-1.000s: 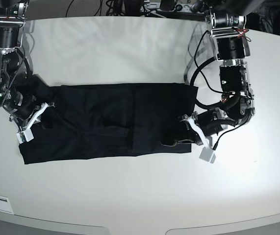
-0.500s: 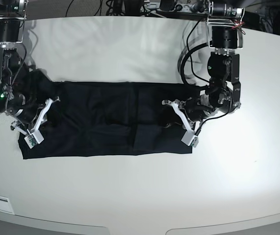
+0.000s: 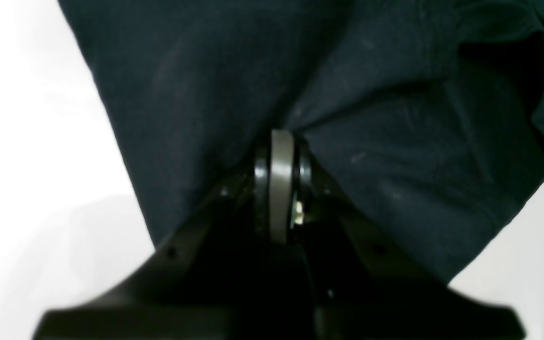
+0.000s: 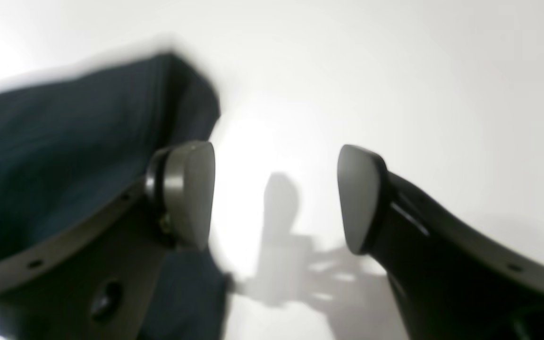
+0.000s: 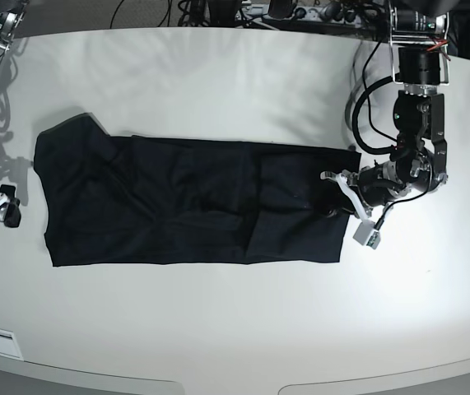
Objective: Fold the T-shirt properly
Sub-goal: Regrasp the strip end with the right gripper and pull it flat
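- The T-shirt (image 5: 193, 202) is lying spread in a long dark band across the middle of the white counter (image 5: 235, 329), one sleeve sticking up at its far-left end.
- The left tool (image 3: 276, 141) is pinching the shirt's right edge — pads pressed together on a fold of cloth.
- The right tool (image 4: 276, 193) is standing wide and holding nothing — just off the shirt's left edge, over bare counter.

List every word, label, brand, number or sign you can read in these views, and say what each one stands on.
None can be read.
The T-shirt shows plain dark cloth, with no print or logo visible in any view.
The left gripper, the right gripper and the white table carry no legible markings.
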`<state>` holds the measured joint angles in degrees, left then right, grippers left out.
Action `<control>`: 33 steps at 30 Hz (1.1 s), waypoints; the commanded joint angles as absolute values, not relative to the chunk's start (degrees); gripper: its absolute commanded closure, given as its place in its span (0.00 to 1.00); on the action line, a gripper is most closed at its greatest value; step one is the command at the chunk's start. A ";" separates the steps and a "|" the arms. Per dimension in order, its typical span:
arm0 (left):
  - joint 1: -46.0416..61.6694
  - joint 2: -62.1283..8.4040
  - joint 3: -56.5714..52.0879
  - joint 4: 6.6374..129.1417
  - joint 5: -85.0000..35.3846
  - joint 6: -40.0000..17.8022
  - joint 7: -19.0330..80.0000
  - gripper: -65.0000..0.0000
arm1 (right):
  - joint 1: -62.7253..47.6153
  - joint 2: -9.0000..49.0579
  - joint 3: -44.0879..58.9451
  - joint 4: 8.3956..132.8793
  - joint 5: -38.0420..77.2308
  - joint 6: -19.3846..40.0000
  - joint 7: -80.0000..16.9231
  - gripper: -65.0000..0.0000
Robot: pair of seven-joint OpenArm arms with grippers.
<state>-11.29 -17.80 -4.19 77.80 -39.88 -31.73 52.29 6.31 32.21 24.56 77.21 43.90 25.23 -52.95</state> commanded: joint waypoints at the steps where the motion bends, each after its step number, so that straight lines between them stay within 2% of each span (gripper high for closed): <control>1: -12.10 -18.39 -4.36 78.28 -38.89 -31.24 53.17 1.00 | 7.53 33.52 25.23 75.35 46.57 26.52 -52.34 0.35; 7: -12.10 -18.41 -4.36 78.28 -39.57 -31.27 54.00 1.00 | 7.79 31.59 25.12 65.23 55.81 33.63 -57.69 0.35; 11: -12.10 -18.39 -4.36 78.28 -39.72 -31.24 54.02 1.00 | 7.79 29.23 24.53 63.33 57.19 35.24 -57.71 0.35; 19: -12.10 -18.41 -4.36 78.28 -39.70 -31.27 54.06 1.00 | 8.14 25.93 17.06 63.22 60.40 38.57 -57.71 0.35; 24: -12.10 -18.41 -4.36 78.28 -39.75 -31.27 54.04 1.00 | 8.58 24.75 14.55 63.24 61.21 38.63 -57.69 0.37; 26: -12.10 -18.41 -4.36 78.28 -39.92 -31.27 54.04 1.00 | 9.02 24.45 14.57 63.24 60.62 38.63 -57.69 0.49; 27: -12.12 -18.41 -4.36 78.28 -40.45 -31.48 54.02 1.00 | 9.39 24.47 14.57 63.24 60.10 38.63 -57.71 0.61; 29: -12.27 -18.44 -4.36 78.28 -42.04 -33.15 54.04 1.00 | 10.72 24.62 14.57 63.24 58.46 38.61 -58.00 0.92; 30: -12.38 -18.46 -4.36 78.28 -43.18 -34.37 54.02 1.00 | 11.57 24.69 14.59 63.26 57.69 38.61 -58.48 1.00; 33: -13.13 -19.55 -4.45 78.32 -49.15 -37.91 54.04 1.00 | 14.22 25.76 14.61 63.51 55.09 38.61 -59.29 1.00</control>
